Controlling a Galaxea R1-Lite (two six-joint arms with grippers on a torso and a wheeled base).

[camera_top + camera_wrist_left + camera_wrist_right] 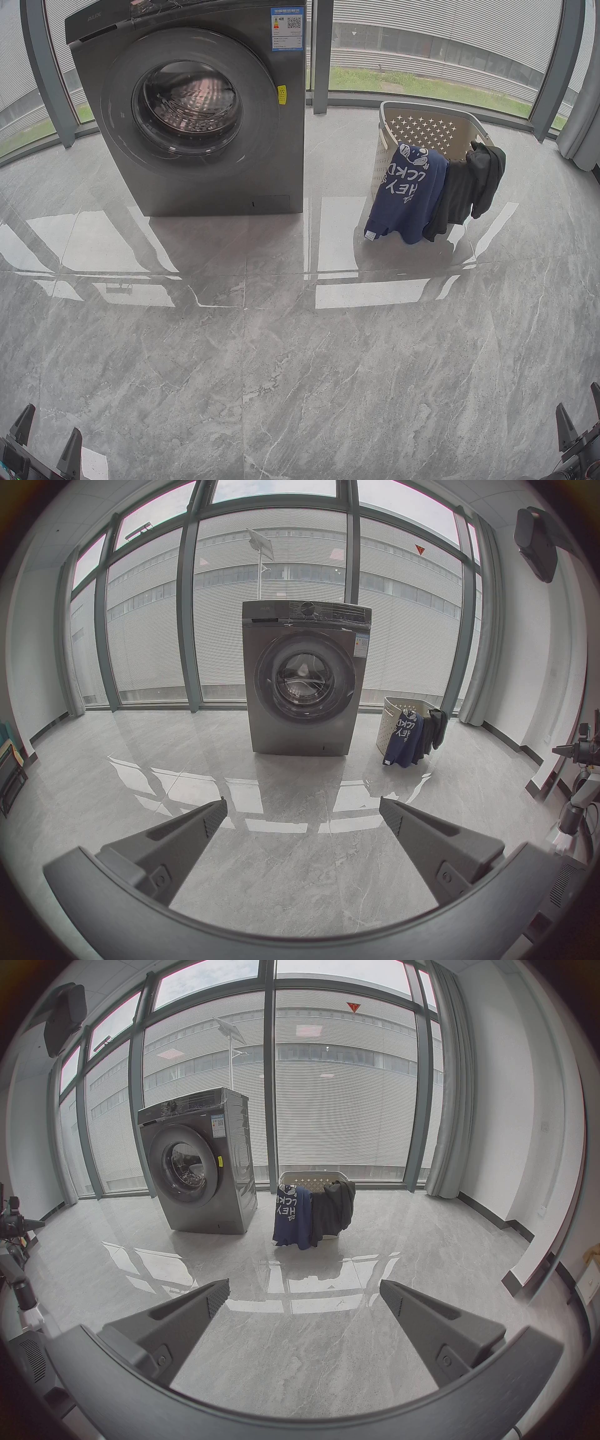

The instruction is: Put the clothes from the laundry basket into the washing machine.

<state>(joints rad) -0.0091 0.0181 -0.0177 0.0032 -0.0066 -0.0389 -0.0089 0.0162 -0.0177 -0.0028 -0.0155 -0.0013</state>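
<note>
A grey front-loading washing machine (194, 106) stands at the far left with its round door closed. To its right a beige laundry basket (431, 128) holds a navy printed shirt (406, 190) and a dark garment (469, 181), both draped over its front rim. My left gripper (49, 434) is open at the near left corner, far from both. My right gripper (581, 415) is open at the near right corner, empty. In the left wrist view the washing machine (304, 677) and basket (400, 720) lie far ahead of the gripper (303, 811). The right wrist view shows its gripper (304, 1291) facing the shirt (292, 1216).
Polished grey tile floor (281, 350) stretches wide and bare between me and the machine. Floor-to-ceiling windows (437, 50) with dark frames stand behind the machine and basket. A curtain (581, 125) hangs at the far right.
</note>
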